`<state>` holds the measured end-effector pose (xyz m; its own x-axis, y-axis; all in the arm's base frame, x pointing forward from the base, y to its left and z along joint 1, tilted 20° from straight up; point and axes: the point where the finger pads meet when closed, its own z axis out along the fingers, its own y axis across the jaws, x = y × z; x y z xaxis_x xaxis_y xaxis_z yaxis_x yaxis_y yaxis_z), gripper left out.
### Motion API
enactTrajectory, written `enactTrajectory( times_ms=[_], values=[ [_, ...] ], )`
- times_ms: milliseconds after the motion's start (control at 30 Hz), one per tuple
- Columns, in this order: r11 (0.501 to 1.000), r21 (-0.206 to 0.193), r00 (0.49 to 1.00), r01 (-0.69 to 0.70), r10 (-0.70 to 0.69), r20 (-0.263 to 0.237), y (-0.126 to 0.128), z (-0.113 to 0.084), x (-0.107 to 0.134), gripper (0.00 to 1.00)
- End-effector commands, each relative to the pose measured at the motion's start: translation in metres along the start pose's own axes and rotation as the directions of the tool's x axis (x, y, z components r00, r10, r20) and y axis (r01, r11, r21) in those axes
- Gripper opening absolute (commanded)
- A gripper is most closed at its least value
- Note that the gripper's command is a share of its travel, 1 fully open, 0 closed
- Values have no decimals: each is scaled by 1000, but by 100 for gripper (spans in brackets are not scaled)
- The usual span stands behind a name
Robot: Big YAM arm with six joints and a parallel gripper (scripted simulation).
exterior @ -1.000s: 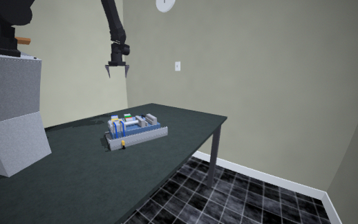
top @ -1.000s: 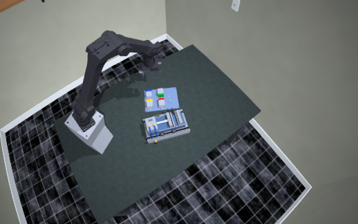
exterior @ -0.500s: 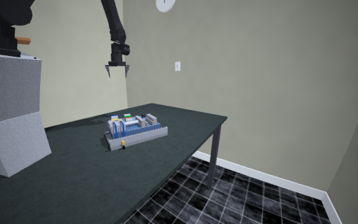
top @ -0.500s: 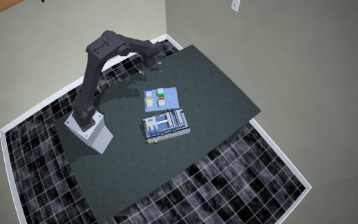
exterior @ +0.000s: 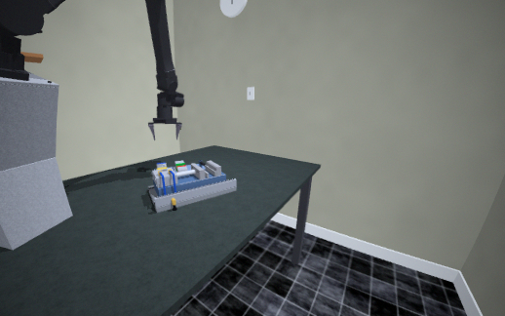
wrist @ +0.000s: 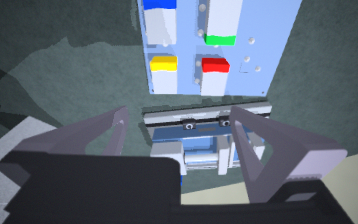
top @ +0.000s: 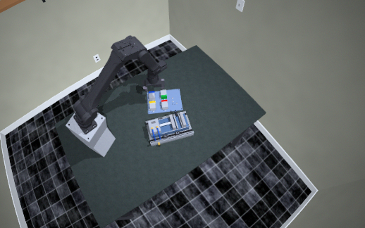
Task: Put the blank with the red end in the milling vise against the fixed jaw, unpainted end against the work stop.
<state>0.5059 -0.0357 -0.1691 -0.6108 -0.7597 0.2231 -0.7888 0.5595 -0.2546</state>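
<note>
the landmark is the milling vise [top: 171, 134] [exterior: 196, 195] [wrist: 207, 118], standing on the dark green table [top: 218, 105] [exterior: 117, 234] [wrist: 100, 75]. just beside the vise, along one of its long sides, lies the blue plate [top: 175, 96] [wrist: 272, 30]. the blank with the red end [top: 164, 105] [wrist: 214, 82] is on that plate, in the row nearer the vise, with its painted end pointing away from the vise. next to it in the same row is the blank with the yellow end [top: 152, 106] [wrist: 164, 80]. farther from the vise, on the same plate, are the blank with the blue end [top: 151, 95] [wrist: 161, 25] and the blank with the green end [top: 163, 93] [wrist: 222, 20]; the green end faces the vise. the gripper [top: 153, 88] [exterior: 166, 138] [wrist: 179, 111] hangs above the table on the plate's side of the vise, fingers spread wide, with nothing between them.

Brought the black two-fingered metal hand [top: 153, 86] [exterior: 166, 139] [wrist: 179, 111] down vs. prev. frames, now closer to the dark green desk [top: 218, 91] [exterior: 122, 234] [wrist: 100, 75], though still well above it in ext. view. In top view, shifted it tor. the flat light-blue plate [top: 176, 95] [wrist: 280, 30], now approx. next to its edge, w/ less of a gap than b4. Swung the elbow of the black jointed arm [top: 106, 75] [exterior: 161, 49] fwd., away from its base; turned its forearm more steeply down, nearer vert. in ext. view.
</note>
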Motion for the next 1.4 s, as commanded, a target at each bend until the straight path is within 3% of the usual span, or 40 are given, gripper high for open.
enactTrajectory(
  times_ms=[0, 67, 133, 167, 233, 367, 1367],
  values=[
    [996, 91, 997, 5, -13, 80, -33, -39, -33, 100],
    [996, 91, 997, 5, -13, 80, -33, -39, -33, 100],
    [997, 76, 998, -23, 18, 65, -39, -31, -18, 100],
    [999, 42, 999, -7, 6, 37, -22, -12, -13, 100],
    [1000, 22, 1000, 4, -5, 21, -9, -7, -6, 100],
    [999, 51, 999, 15, -17, 46, -16, -23, -21, 100],
    [999, 53, 999, 6, -8, 47, -20, -24, -19, 100]
  ],
)
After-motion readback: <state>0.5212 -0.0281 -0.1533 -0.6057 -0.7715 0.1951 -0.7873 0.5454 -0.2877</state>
